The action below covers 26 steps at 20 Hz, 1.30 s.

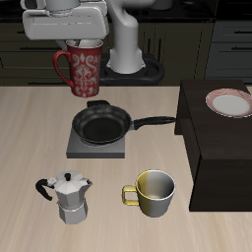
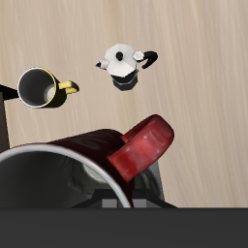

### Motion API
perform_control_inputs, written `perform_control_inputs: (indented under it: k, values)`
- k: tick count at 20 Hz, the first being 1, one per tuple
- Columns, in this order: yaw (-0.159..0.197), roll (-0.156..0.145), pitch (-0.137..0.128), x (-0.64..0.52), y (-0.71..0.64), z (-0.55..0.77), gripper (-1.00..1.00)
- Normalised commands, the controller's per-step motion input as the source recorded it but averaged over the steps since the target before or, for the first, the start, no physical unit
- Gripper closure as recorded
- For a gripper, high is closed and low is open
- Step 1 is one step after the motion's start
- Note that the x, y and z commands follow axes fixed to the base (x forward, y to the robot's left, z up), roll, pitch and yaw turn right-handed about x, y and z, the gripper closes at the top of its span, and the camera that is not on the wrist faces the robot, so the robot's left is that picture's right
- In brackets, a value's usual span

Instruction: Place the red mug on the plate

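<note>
The red mug (image 1: pixel 81 70), tall with a white pattern and a red handle, hangs in the air above the table's back edge, upright. My gripper (image 1: pixel 85 44) is shut on its rim from above. In the wrist view the mug (image 2: pixel 136 155) fills the near field, with its red handle and grey inside showing. The plate (image 1: pixel 231 101), small, white and with a pinkish-red ring, lies on a dark raised block (image 1: pixel 212 148) at the table's side, well apart from the mug. The plate is out of the wrist view.
A black frying pan (image 1: pixel 103 123) sits on a grey square burner (image 1: pixel 98 148) below and in front of the mug. A moka pot (image 1: pixel 69 197) (image 2: pixel 124 66) and a yellow-olive mug (image 1: pixel 155 193) (image 2: pixel 39 87) stand near the table's front edge.
</note>
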Motion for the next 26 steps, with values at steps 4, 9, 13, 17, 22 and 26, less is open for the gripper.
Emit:
perform_control_inputs:
  k: [4,9,13,17,22,26]
  values:
    - [0.012,0.014,-0.013,-0.26,0.51,0.18,1.0]
    - [0.005,0.003,0.004,-0.21,0.52,0.08,1.0]
    - [0.022,0.066,0.024,-0.18,0.62,0.05,1.0]
    - [0.05,0.029,-0.039,-0.31,0.7,0.13,1.0]
    - [0.063,0.081,-0.039,-0.16,0.69,0.23,1.0]
    - [0.025,0.04,-0.032,0.02,0.45,0.3,1.0]
